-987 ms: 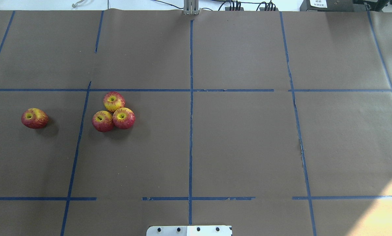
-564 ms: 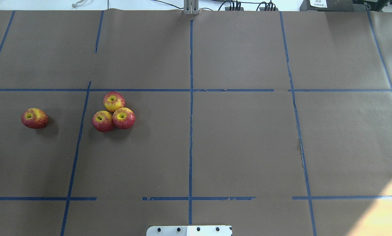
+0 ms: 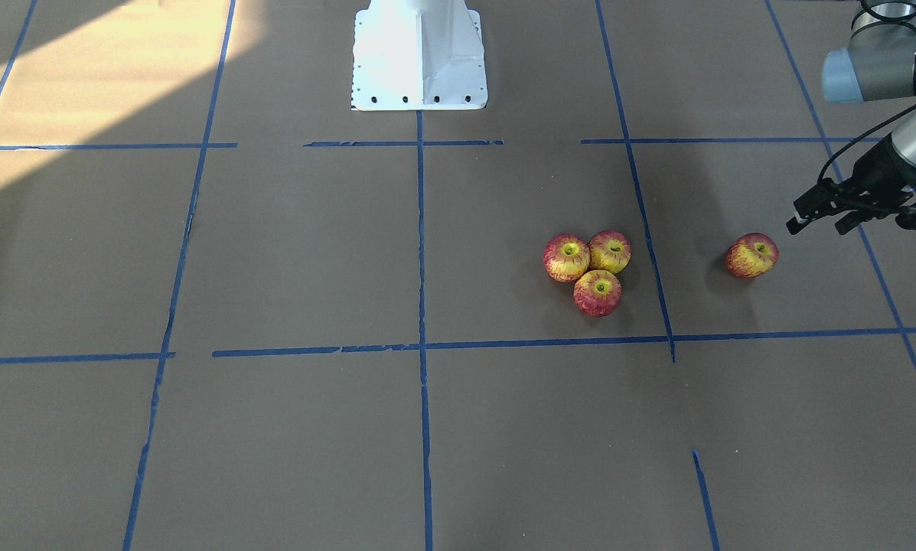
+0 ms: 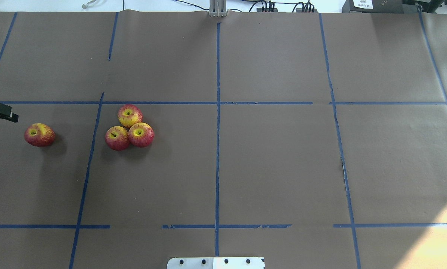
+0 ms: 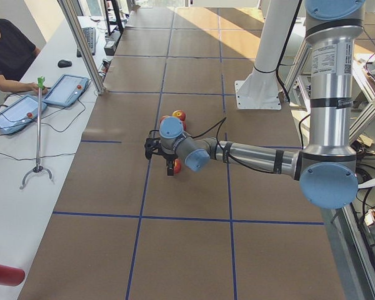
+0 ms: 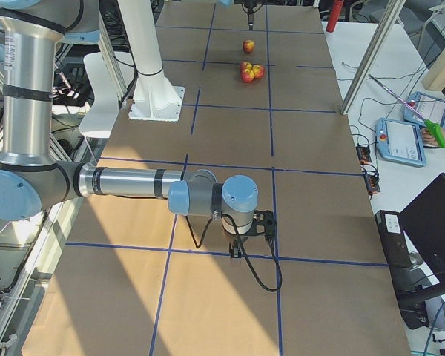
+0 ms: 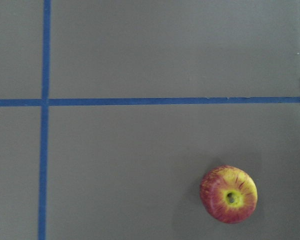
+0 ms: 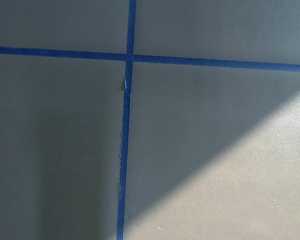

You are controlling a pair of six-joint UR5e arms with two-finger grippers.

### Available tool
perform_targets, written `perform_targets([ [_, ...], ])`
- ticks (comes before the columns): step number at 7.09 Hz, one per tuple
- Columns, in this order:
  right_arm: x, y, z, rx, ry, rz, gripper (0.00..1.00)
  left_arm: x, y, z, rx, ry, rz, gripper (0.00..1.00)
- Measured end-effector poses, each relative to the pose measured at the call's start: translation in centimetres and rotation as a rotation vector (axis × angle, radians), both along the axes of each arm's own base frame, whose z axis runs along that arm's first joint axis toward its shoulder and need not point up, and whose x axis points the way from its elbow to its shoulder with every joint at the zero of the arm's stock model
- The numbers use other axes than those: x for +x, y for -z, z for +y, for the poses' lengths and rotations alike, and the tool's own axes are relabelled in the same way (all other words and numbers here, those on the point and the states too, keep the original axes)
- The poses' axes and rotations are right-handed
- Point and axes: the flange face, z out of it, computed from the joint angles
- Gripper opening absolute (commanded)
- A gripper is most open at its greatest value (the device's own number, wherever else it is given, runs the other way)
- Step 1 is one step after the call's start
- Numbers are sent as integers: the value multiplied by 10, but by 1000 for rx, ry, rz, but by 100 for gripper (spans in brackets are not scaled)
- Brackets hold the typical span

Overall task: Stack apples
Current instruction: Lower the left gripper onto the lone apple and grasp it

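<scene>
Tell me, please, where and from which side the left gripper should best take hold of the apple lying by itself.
Around its widest middle, coming straight down from above, I would say. The lone apple leans a little, its stem dimple off-centre, yet its sides are evenly round, and bare table surrounds it, leaving room on either side. The left gripper hangs open close by.

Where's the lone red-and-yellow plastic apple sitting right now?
Overhead view: the lone red-and-yellow plastic apple lies far left, across a blue tape line from the three clustered apples, near the left gripper.
</scene>
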Motion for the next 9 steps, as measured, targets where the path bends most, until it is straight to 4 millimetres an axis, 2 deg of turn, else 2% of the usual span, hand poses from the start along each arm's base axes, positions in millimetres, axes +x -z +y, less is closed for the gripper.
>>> perform_targets([
  [2,0,0,0,0,0,0,100,25,-3,-3,-14,9,-17,100],
  [4,0,0,0,0,0,0,100,61,2,-11,-48,7,-17,100],
  [5,0,0,0,1,0,0,100,69,-1,-12,-52,13,-31,100],
  [9,0,0,0,0,0,0,100,73,-14,-4,-60,5,-55,100],
])
